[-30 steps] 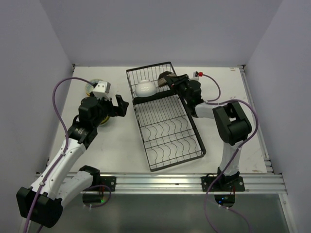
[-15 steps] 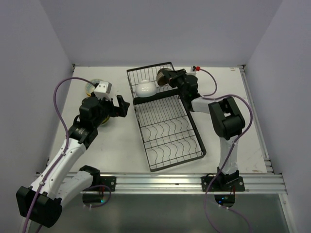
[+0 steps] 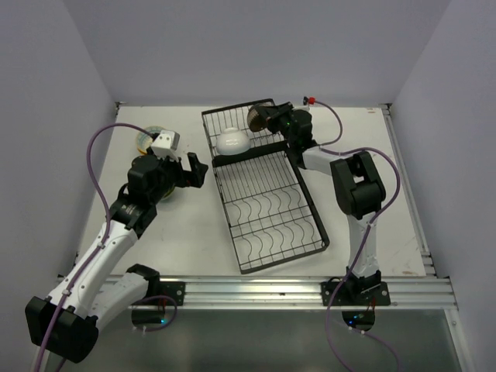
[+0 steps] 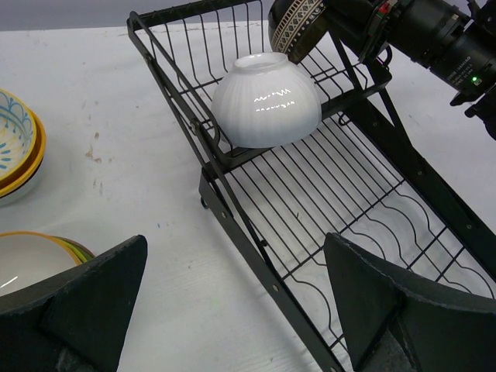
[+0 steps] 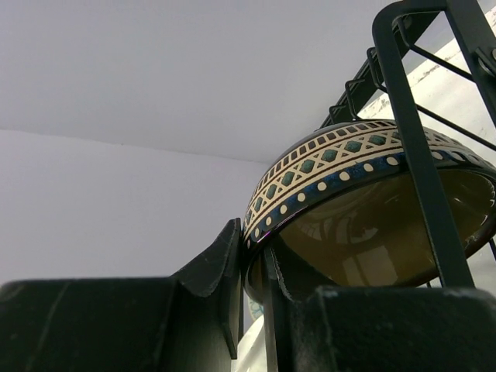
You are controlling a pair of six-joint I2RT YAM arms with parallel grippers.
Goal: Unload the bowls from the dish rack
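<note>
The black wire dish rack (image 3: 267, 203) lies slanted in the middle of the table. A white bowl (image 3: 232, 140) rests upside down in its small far section, also in the left wrist view (image 4: 266, 101). My right gripper (image 3: 269, 120) is shut on the rim of the dark brown patterned bowl (image 3: 256, 117), one finger inside and one outside (image 5: 254, 263). That bowl (image 5: 364, 209) is tilted on edge at the rack's far right corner, behind a rack wire (image 5: 415, 132). My left gripper (image 3: 191, 167) hangs open and empty just left of the rack (image 4: 236, 279).
Unloaded bowls stand on the table at the left: a stack with a blue-patterned one (image 4: 15, 147) and a yellow-rimmed stack (image 4: 35, 260) under my left wrist. The right arm (image 4: 418, 35) reaches over the rack's far right edge. Grey walls close in the table.
My right gripper has closed on the patterned bowl's rim and carried it up and back toward the rack's far corner. The left arm has hardly moved.
</note>
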